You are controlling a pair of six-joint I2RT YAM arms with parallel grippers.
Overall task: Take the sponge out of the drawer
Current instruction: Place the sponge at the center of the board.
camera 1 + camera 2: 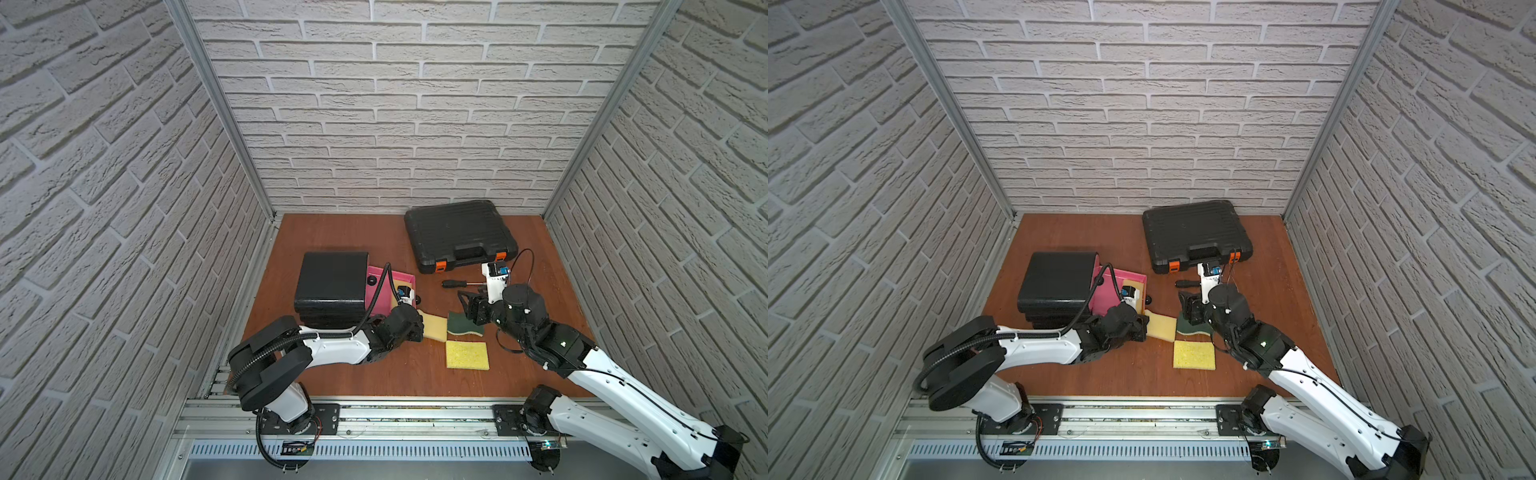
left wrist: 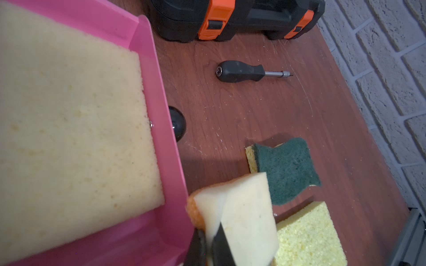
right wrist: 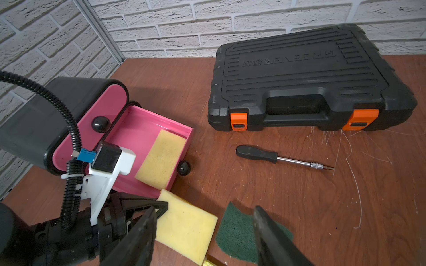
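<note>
— Pinching one end of the pale sponge (image 2: 244,218), the left gripper (image 2: 211,247) is closed tight on it, agreed?
— Agreed. The foam is creased between the jaws. The sponge sits just outside the pink drawer (image 2: 161,129), beside its front corner and over the desk (image 1: 353,237). Whether its far edge rests on the wood, I cannot tell.
— So which step is this?
— The carry-out, I judge, and near its end, since that sponge is clear of the drawer wall. The next move calls for laying it flat on bare desk near the green scouring pad (image 3: 237,230) and the yellow sponge (image 1: 466,354), not on top of them, then letting go.
— Is the drawer empty?
— No. A second pale sponge (image 2: 69,126) lies flat inside against the front wall, so another reach may be needed.
— And the arms?
— The left arm stretches low across the desk, past the black cabinet (image 1: 332,282). The right arm bends in from its side, and the right gripper (image 3: 204,209) is open wide, holding nothing, poised above the green scouring pad.
</note>
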